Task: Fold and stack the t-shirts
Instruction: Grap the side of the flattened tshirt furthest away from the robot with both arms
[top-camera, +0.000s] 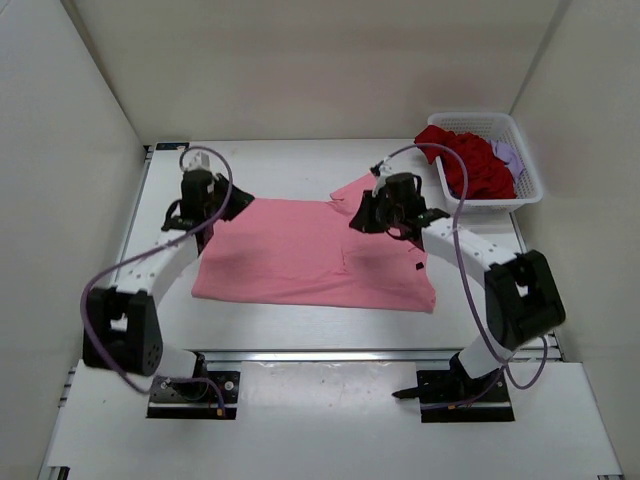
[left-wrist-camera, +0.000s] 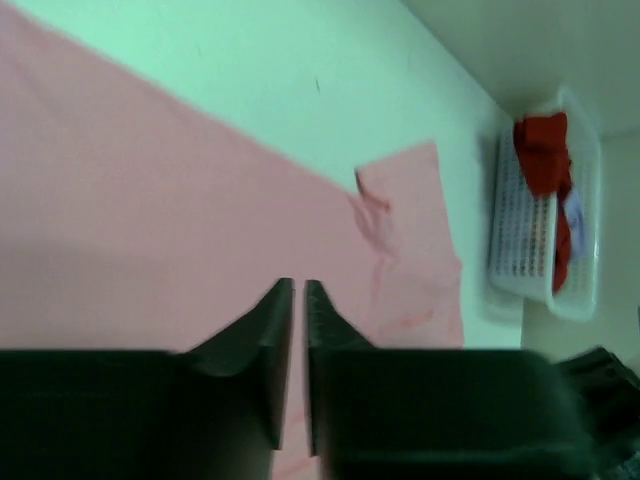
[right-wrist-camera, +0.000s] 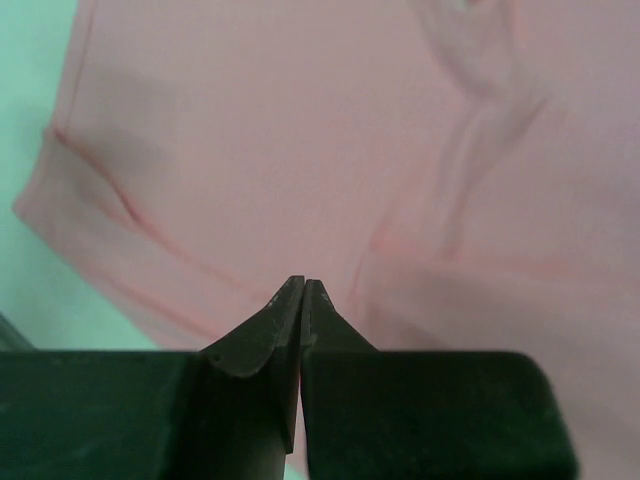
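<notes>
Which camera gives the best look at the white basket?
Top external: the whole basket is unblocked, with the dark red shirt inside. Left wrist shows it blurred and sideways at the frame edge. Right wrist doesn't show it.

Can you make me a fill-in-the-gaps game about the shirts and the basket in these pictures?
1. The spread-out t-shirt lying flat on the table is coloured ___.
2. The dark red t-shirt and the lavender t-shirt sit together inside the white ___.
3. That container stands at the table's far ___ corner.

Missing words: pink; basket; right.
</notes>
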